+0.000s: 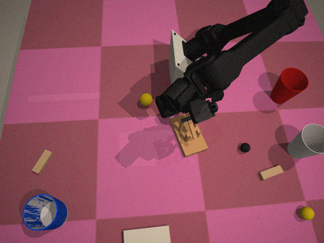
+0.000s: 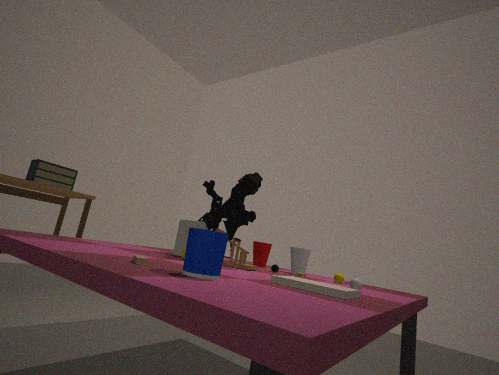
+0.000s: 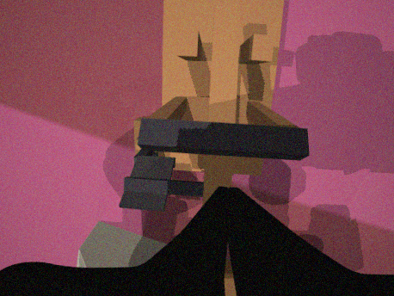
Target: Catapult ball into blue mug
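From above, I have the blue mug [image 1: 61,213] [image 2: 205,252] upright by the left edge of the desk [image 1: 146,188] [image 2: 141,296], a small block [image 1: 41,161] [image 2: 140,260] near it. Further right, a white slab [image 1: 146,235] [image 2: 312,285] lies toward the bottom edge, and a yellow ball [image 1: 146,99] [image 2: 183,253] rests above and left of the catapult [image 1: 195,148] [image 2: 241,266] [image 3: 224,21].

The catapult sits mid-desk. Its long axis slants from upper left to lower right, the bare end of its base pointing at the bottom edge, slightly toward the bottom right corner. That axis is out of line with the mug. My claw [image 2: 231,237] [image 3: 227,196] is clenched, tips together, over the catapult's crossbar end. I can't tell whether its cup is loaded.

Then come a black ball [image 1: 245,147] [image 2: 275,268], another block [image 1: 271,172] [image 2: 300,274], an upright red cup [image 1: 281,90] [image 2: 262,254] and white cup [image 1: 298,149] [image 2: 299,260] toward the right edge, and a second yellow ball [image 1: 306,213] [image 2: 339,278] at lower right.
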Available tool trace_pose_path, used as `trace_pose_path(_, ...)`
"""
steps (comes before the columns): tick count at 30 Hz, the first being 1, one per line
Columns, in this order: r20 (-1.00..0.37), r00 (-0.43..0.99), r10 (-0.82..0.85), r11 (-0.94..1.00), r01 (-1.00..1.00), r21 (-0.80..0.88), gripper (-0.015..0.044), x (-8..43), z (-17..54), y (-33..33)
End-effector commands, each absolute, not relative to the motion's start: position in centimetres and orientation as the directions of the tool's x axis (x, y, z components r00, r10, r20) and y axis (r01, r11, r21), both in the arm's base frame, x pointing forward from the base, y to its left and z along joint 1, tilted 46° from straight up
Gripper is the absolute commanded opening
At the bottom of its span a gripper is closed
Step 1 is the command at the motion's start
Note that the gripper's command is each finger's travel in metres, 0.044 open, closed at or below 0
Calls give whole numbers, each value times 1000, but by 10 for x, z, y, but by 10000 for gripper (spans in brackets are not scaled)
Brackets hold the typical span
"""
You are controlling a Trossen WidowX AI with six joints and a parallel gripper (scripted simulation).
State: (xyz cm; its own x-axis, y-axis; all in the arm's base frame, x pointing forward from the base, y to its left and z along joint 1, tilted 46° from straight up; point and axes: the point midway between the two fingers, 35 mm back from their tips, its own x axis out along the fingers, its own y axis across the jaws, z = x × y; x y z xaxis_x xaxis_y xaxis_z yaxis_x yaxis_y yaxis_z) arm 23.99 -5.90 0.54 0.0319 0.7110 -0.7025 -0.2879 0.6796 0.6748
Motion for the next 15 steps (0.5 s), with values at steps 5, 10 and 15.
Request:
trace_pose_path(5, -701, 29, 712, 679, -282, 678, 0, 234, -4, -52)
trace_pose_path(10, -701, 29, 712, 679, -282, 678, 0, 231, -10, -47)
trace_pose_path(15, -701, 29, 712, 679, -282, 678, 0, 229, -14, -43)
